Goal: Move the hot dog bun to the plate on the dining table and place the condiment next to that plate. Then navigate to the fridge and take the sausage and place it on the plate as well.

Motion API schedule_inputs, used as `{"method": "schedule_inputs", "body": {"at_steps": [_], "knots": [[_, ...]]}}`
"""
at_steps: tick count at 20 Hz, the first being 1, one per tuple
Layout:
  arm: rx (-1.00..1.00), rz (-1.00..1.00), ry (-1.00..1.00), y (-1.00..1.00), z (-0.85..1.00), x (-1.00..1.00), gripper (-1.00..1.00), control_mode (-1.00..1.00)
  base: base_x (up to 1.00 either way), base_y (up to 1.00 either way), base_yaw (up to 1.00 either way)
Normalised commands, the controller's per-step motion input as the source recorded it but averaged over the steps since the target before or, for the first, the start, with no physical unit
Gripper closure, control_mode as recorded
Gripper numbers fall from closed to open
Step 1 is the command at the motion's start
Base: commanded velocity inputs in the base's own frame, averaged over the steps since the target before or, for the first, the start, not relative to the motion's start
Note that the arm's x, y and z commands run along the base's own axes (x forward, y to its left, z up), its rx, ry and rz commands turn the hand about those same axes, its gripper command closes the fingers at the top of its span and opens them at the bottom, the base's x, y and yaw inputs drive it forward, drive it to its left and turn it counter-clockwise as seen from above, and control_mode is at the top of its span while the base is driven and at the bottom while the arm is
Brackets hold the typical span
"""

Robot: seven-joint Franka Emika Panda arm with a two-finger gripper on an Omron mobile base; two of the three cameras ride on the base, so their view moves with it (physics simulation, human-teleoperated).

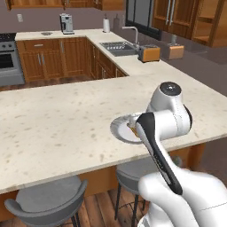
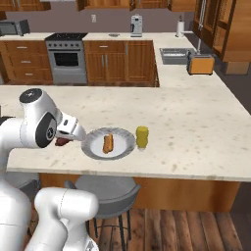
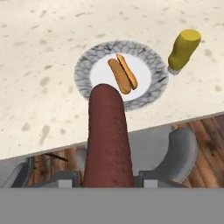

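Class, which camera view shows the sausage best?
The hand view: the sausage rises large and unblocked between the gripper fingers. The right base view shows just a dark red bit behind the arm; the left base view gives nothing clear.

A brown bun (image 3: 123, 74) lies on the round plate (image 3: 85, 65). A yellow bottle (image 3: 184, 49) stands beside it. A long red sausage (image 3: 107, 135) is held above.

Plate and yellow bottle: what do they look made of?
Plate: seemingly glazed ceramic, with a smooth white centre and grey marbled rim. Bottle: probably matte squeeze plastic, uniformly yellow with a rounded, soft-looking body. The picture is rendered, so both are guesses.
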Motion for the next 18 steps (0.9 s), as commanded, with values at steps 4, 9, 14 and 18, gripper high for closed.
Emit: {"method": "schedule_inputs", "body": {"at_steps": [4, 9, 14, 18], "knots": [[0.03, 0.29, 0.04, -0.51, -0.27, 0.96, 1.0, -1.0, 0.0, 0.0, 0.0], [-0.02, 0.11, 0.01, 0.09, -0.5, 0.82, 1.0, -1.0, 0.0, 0.0, 0.0], [-0.1, 0.02, 0.0, 0.31, -0.52, 0.56, 1.0, -1.0, 0.0, 0.0, 0.0], [-0.11, 0.0, 0.0, 0.19, -0.54, 0.63, 1.0, -1.0, 0.0, 0.0, 0.0]]}}
